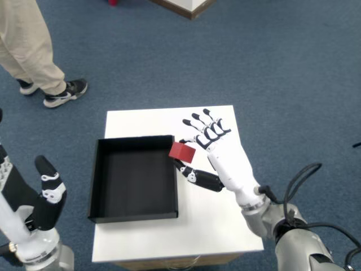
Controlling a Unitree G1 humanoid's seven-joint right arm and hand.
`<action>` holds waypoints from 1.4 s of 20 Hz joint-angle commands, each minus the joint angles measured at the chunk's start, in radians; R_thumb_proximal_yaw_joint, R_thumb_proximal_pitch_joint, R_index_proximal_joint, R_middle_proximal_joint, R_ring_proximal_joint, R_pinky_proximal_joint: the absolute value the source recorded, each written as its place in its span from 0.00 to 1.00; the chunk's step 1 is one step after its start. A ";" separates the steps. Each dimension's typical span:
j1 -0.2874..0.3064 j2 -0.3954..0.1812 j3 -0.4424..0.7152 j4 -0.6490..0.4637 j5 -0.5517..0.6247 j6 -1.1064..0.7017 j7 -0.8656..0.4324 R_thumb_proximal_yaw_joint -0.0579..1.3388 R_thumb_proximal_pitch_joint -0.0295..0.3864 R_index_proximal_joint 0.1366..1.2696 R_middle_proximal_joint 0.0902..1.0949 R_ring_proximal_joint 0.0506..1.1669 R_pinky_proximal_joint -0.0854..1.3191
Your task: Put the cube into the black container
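The red cube (182,152) is pinched between the thumb and a finger of my right hand (223,159), whose other fingers are spread. The cube hangs above the table, right over the upper right rim of the black container (174,186). That container is a shallow, open, square tray with nothing inside, lying on the left half of the white table (208,226). My right hand reaches in from the lower right, its palm turned toward the tray.
My left hand (35,206) hovers open off the table's left side, over blue carpet. A person's legs and sneakers (65,93) stand at the upper left. A wooden furniture corner (189,7) shows at the top edge.
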 commanded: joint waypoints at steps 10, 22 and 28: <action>-0.088 0.009 0.133 0.034 0.136 -0.072 0.038 0.93 0.50 0.78 0.24 0.19 0.17; -0.154 0.030 0.165 -0.094 0.171 -0.038 0.136 0.93 0.50 0.79 0.23 0.16 0.13; -0.223 0.028 0.168 -0.173 0.150 -0.047 0.162 0.93 0.50 0.79 0.22 0.16 0.13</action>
